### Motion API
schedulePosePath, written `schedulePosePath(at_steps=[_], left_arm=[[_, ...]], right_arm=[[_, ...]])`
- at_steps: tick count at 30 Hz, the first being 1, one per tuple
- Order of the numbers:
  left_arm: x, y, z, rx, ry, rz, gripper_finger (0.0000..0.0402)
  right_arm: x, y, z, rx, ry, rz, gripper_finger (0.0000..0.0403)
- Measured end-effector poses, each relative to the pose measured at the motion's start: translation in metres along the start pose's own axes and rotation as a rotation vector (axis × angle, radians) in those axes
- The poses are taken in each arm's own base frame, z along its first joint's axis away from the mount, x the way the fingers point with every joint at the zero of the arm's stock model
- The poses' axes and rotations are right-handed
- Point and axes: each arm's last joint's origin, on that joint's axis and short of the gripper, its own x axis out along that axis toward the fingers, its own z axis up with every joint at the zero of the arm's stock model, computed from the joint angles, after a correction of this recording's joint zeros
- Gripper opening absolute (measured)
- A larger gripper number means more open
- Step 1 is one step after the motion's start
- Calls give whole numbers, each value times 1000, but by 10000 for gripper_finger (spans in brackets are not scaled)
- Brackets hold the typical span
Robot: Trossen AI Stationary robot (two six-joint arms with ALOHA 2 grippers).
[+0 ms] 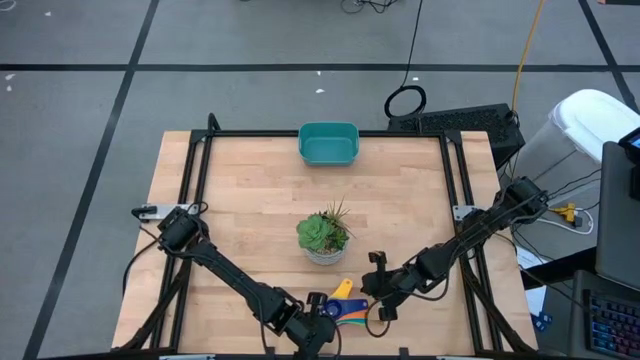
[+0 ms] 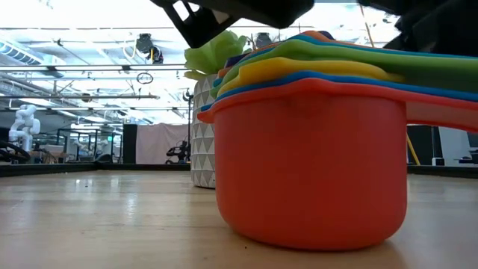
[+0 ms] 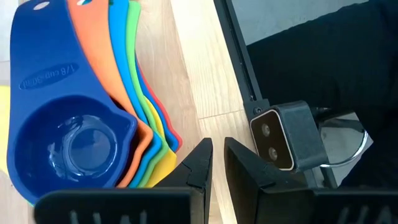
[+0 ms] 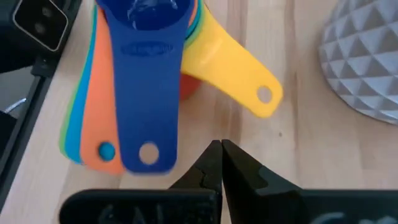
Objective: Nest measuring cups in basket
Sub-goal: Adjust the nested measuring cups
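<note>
Near the front edge of the tabletop [image 1: 250,200], we find the measuring cups [image 1: 345,305] already stacked one inside another, the big orange-red one at the bottom and a dark blue one on top, with the flat handles fanned out and a yellow handle splayed off to one side. The teal basket [image 1: 328,143] sits well apart at the far edge, with the potted succulent [image 1: 324,236] between it and the stack.

Our left gripper [image 3: 216,163] hovers just beside the stack with a narrow gap between its jaws, grasping nothing. Our right gripper [image 4: 220,163] hangs near the handle ends, jaws clenched together and empty.

We judge the cups to be light, stiff plastic, smooth enough to slip, and loosely nested, so a tilt could spill the smaller ones out. Pinching the bundled handles close to the bowls, or clasping the wall of the bottom cup, looks safest to us for carrying the whole set across, steering clear of the plant.
</note>
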Motion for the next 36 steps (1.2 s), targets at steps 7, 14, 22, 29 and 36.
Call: schedulePosePath(at_steps=[7,14,22,29,36], left_arm=[[0,0,1,8,-12,-4,44],[0,1,1,21,-11,-1,44],[1,8,2,11,5,16,44],[1,12,1,14,30,29,44],[1,17,-4,17,88,60,44]], right_arm=[[21,1,-3,-15,19,60,0],[20,8,1,-11,-14,143,0],[17,20,0,-16,-26,229,0],[15,25,-1,-10,-33,245,0],[14,29,5,0,-87,300,0]])
